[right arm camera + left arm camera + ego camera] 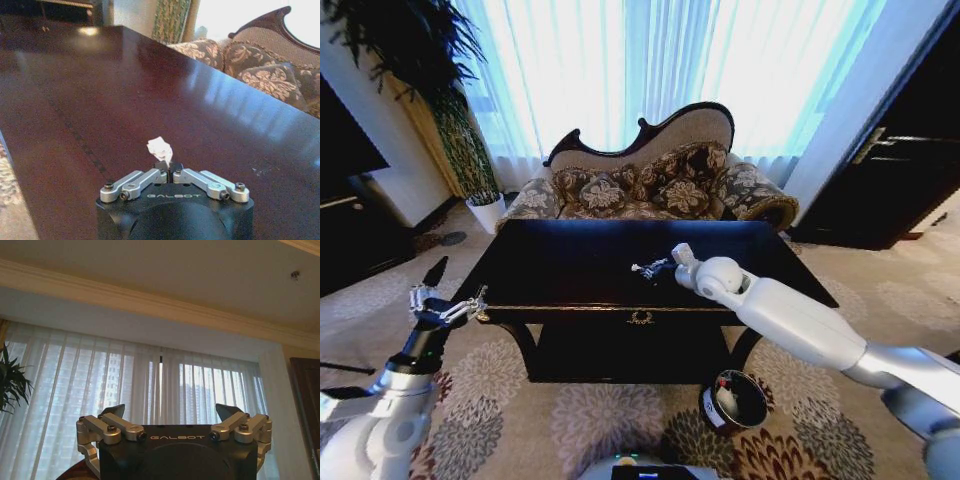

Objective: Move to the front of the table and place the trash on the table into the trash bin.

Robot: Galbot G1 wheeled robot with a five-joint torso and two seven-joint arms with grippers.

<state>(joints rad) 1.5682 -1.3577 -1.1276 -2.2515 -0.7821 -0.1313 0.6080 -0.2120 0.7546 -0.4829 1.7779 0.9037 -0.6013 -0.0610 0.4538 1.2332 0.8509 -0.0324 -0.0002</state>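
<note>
The dark glossy table (570, 270) stands right in front of me, and its top (100, 100) shows in the right wrist view. My right gripper (643, 268) reaches over the middle of the tabletop. Its fingers (169, 167) are shut on a small white paper ball (160, 148) that sticks out past the tips, just over the wood. Whether the ball touches the table I cannot tell. The trash bin (733, 400), small, dark and round with a pale patch, stands on the carpet below the table's front edge, to the right. My left gripper (445, 303) is held open, pointing upward, off the table's left end (171, 412).
A patterned sofa (650, 190) sits directly behind the table. A potted plant (485, 205) and a dark cabinet (350, 230) are at the left, and a dark door (900, 170) is at the right. Flowered carpet (590, 420) lies between me and the table.
</note>
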